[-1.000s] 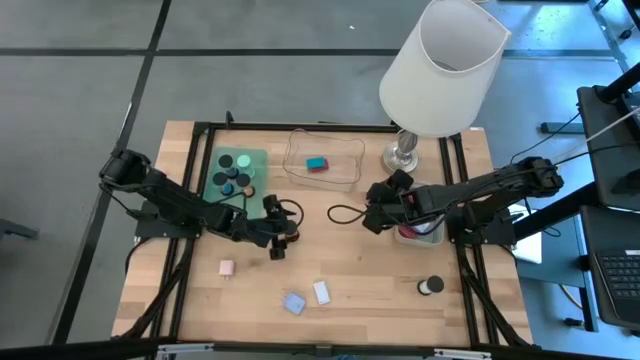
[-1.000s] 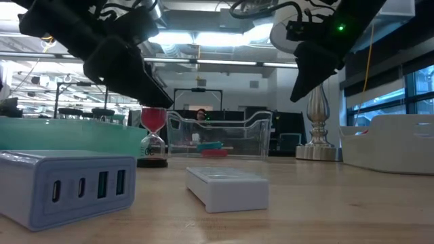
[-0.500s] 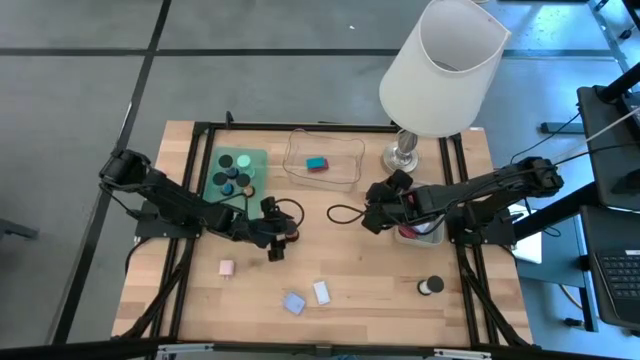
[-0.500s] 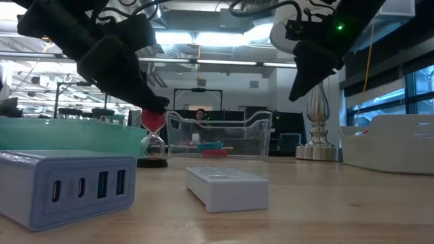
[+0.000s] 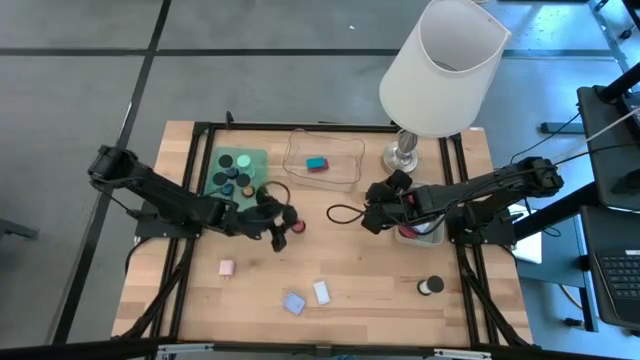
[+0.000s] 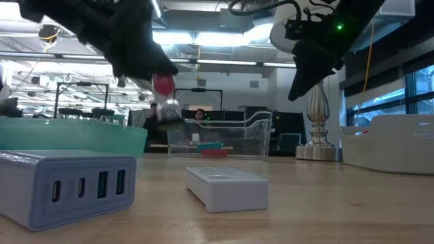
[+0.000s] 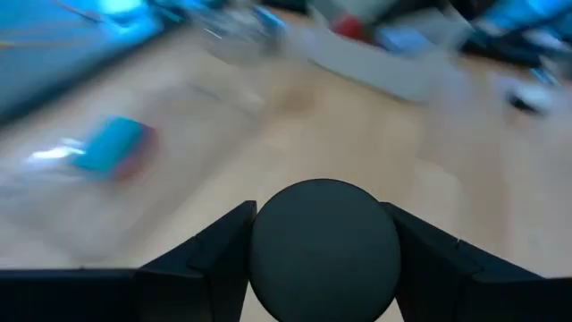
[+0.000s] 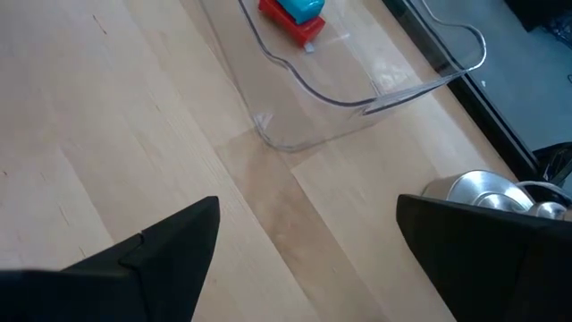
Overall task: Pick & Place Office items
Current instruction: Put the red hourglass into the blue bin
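wooden tabletop point(image 5: 370, 280) below, the left gripper point(image 5: 281, 226) is clamped on a small red-topped hourglass point(image 6: 164, 99), lifted near the green tray point(image 5: 232, 173); the right gripper point(image 5: 370, 217) hovers, fingers apart, near the clear tray point(image 5: 345, 175).

lamp point(image 5: 440, 70) behind clear tray point(image 5: 322, 160), discs point(image 5: 235, 176) in green tray point(image 5: 216, 180)

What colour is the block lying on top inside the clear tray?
Light blue, resting on a red piece; the block shows best in the right wrist view, inside the clear tray.
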Motion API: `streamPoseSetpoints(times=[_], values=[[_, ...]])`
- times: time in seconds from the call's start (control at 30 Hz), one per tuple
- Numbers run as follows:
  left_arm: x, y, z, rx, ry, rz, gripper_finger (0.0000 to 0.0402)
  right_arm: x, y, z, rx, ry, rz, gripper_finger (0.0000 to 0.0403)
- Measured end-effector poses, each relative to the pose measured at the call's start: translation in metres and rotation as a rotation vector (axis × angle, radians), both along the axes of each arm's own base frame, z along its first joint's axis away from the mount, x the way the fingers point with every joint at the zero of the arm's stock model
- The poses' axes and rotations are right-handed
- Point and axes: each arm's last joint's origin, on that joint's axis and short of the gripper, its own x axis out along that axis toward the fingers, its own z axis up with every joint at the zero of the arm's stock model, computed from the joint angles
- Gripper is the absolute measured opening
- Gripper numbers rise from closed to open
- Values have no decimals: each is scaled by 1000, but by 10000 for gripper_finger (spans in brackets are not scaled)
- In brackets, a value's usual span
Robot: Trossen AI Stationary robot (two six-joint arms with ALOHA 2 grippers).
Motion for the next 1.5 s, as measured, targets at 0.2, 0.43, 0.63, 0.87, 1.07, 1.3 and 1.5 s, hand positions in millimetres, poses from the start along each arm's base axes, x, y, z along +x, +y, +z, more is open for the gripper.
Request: streamPoseSetpoints(times=[0.2, 0.43, 0.63, 0.87, 1.07, 1.3, 1.5], values=[[-34, 19, 24, 72, -4, 226, 207, 0, 0, 0, 0, 0, 0, 343], [-83, 33, 34, -5, 47, 365, 207, 0, 0, 0, -1, 2, 2, 343], [-114, 40, 31, -123, 138, 418, 207, 0, 0, 0, -2, 2, 2, 343], [-132, 44, 21, -186, 278, 515, 208, 0, 0, 0, -2, 1, 2, 343], [-136, 46, 16, -162, 323, 606, 209, 0, 0, 0, -4, -4, 0, 343], [-129, 44, 8, -171, 346, 676, 209, 0, 0, 0, -3, -4, 0, 343], [-119, 41, -2, -173, 368, 759, 209, 0, 0, 0, -3, -4, 0, 343]])
